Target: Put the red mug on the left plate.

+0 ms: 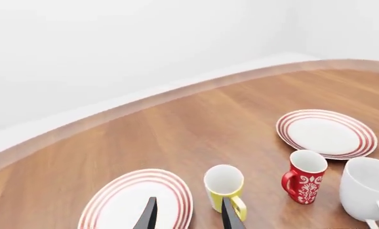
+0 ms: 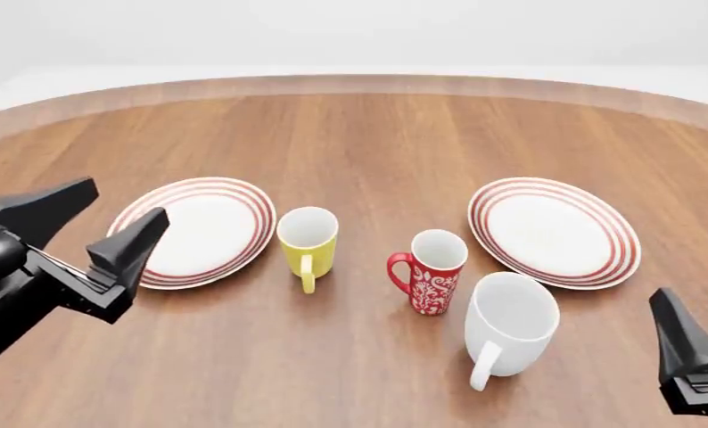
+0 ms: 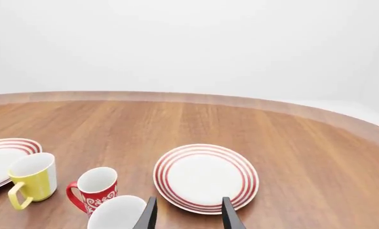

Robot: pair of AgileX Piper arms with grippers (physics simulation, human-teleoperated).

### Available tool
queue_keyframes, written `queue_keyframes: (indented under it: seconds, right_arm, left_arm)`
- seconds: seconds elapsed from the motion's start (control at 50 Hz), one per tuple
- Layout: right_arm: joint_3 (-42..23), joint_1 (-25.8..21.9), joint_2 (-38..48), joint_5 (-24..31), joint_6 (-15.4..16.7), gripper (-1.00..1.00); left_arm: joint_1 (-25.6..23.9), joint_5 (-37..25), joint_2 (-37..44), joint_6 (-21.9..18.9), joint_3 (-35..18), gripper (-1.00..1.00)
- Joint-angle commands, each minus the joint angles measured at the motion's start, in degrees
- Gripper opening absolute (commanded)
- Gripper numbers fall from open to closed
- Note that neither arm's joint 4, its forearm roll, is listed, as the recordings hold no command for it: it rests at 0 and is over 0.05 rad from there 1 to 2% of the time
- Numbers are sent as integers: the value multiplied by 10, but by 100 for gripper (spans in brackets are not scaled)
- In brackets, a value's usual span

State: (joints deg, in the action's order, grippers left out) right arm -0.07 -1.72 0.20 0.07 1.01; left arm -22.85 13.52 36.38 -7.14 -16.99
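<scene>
Wooden table [image 2: 366,143], white walls [image 3: 189,43]

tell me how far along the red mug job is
Nothing looks done: the red mug stands on the table between the yellow mug and white mug, off the left plate. Nothing is in hand; the left gripper and right gripper are open and empty. Grasping, carrying and placing remain.

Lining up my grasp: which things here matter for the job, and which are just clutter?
For the job: red mug, standing between the plates; left plate, bare.
Just lying about: yellow mug, white mug, right plate.
</scene>
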Motion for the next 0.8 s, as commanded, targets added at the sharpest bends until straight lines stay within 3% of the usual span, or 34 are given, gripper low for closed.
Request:
queue_keyframes:
  seconds: [0.02, 0.4, 0.8]
  right_arm:
    - [0, 0, 0, -1, 0, 100]
    - [0, 0, 6, -6, 0, 100]
    - [-1, 0, 6, -6, -2, 100]
  left_arm:
    - [-34, 41, 72, -10, -20, 100]
    - [-88, 99, 183, -31, -60, 100]
    - [-124, 108, 290, -44, -128, 100]
